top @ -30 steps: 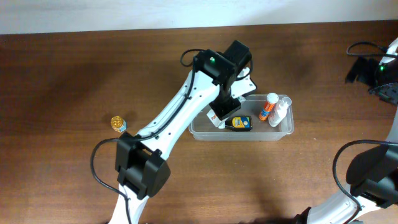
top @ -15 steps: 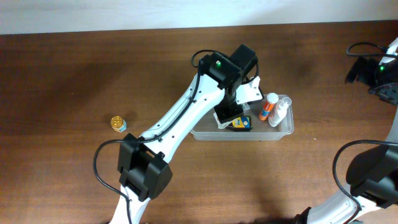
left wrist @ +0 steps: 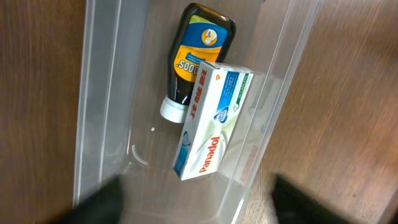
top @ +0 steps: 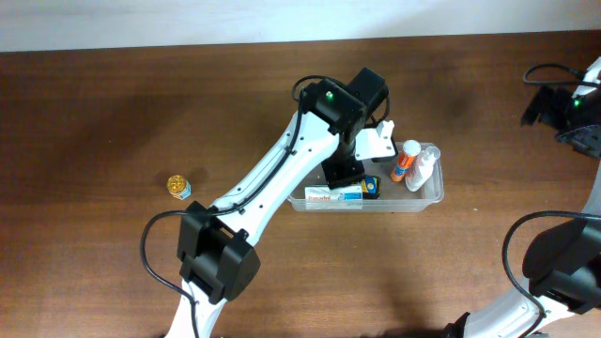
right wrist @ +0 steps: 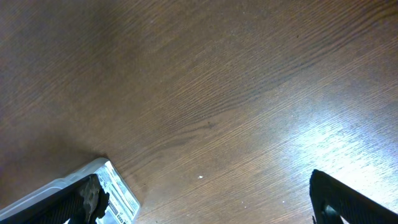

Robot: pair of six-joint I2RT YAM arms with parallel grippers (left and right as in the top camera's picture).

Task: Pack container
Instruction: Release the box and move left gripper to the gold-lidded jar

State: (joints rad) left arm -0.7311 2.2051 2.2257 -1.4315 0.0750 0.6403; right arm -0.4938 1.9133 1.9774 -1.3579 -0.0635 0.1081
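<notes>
The container (top: pixel 433 193) sits on the table (top: pixel 94 113) right of centre, its long side running left to right. Inside, a Panadol box (top: pixel 333 195) lies along the near wall in the left half. The left wrist view shows the box (left wrist: pixel 211 121) lying free on the clear floor, a little askew, one end over the neck of a dark bottle (left wrist: pixel 199 53) with a yellow and blue label and a white cap. That bottle (top: pixel 372 186) lies flat mid-container. At the right end, an orange bottle (top: pixel 405 161) and a pale bottle (top: pixel 425 167) lean side by side, their tops over the rim.

Straight above the box hangs the left gripper (left wrist: pixel 198 191), fingers (left wrist: pixel 102 202) spread apart with nothing between them. The container's wall (left wrist: pixel 93 93) runs past on either side of it. From overhead the left arm reaches in from the lower left, and the gripper (top: pixel 344 175) is over the left half of the container.

Off at the far right edge, well away, the right gripper (right wrist: pixel 204 186) hangs over bare wood, fingers wide apart and gripping nothing.

Out on the left of the table, a small yellow jar (top: pixel 178 186) stands alone.
</notes>
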